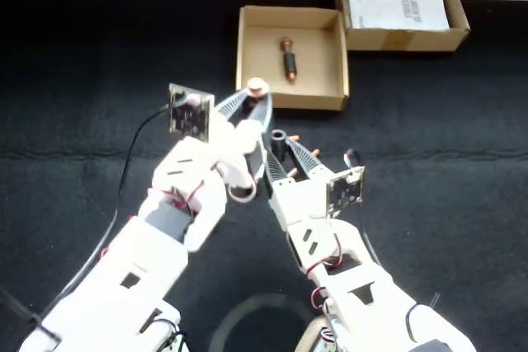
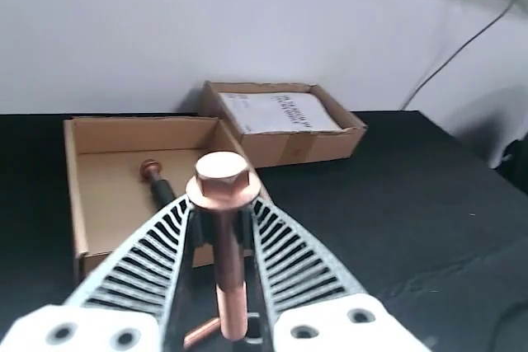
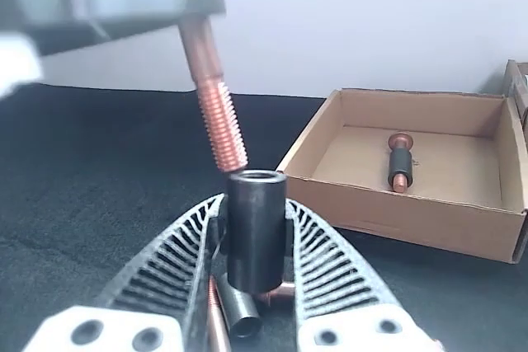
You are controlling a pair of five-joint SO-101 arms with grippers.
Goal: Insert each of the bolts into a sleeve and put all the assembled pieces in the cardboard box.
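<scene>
Both my arms stretch forward over the black counter (image 1: 82,80) and meet just in front of the cardboard box (image 1: 318,35). My left tool (image 2: 221,212) is clamped on a copper bolt (image 2: 227,261), hex head up and shank hanging down. My right tool (image 3: 254,204) sits just beside and lower, closed around a black sleeve (image 3: 256,228) held upright with its open end on top. The bolt's threaded tip comes in tilted, right at the sleeve's rim; I can't tell if it's inside the bore. One assembled piece (image 1: 289,59) lies in the box. Under my right tool there are loose parts (image 3: 239,315), half hidden by the fingers and hard to sort out.
</scene>
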